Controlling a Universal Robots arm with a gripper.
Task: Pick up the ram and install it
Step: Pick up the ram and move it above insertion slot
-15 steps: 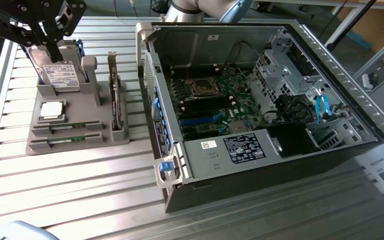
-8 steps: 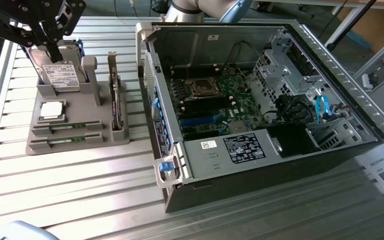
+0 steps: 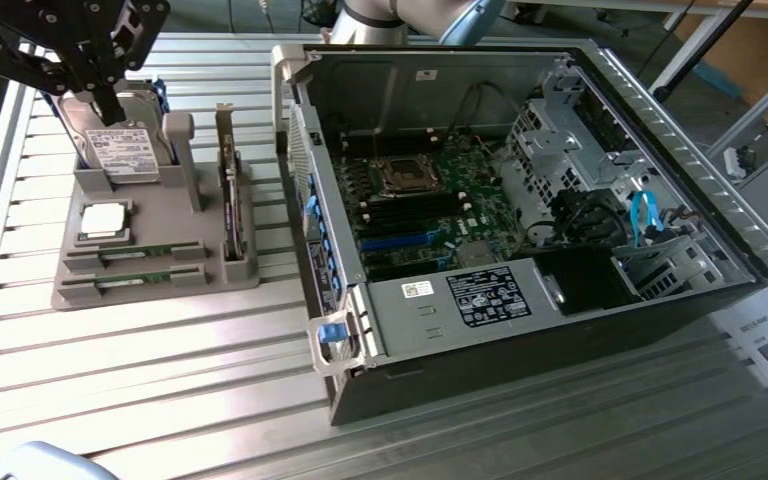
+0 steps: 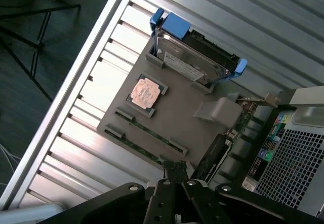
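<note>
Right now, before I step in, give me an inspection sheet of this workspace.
Surface: slatted metal table bearing a grey holder and an open computer case.
Job's things: two ram sticks standing on edge in the holder's slots, neither held.
Clutter: hard drive, processor and expansion card, all in the holder.
Grippers: the gripper is shut, holding nothing, above the holder.
Cables: blue cable inside the case.
Surroundings: dark floor beside the table.

Green ram (image 3: 136, 254), grey holder (image 3: 211, 285), black pincer (image 4: 176, 167), blue drive bracket (image 4: 172, 24), ribbed silver table (image 3: 157, 370)
</note>
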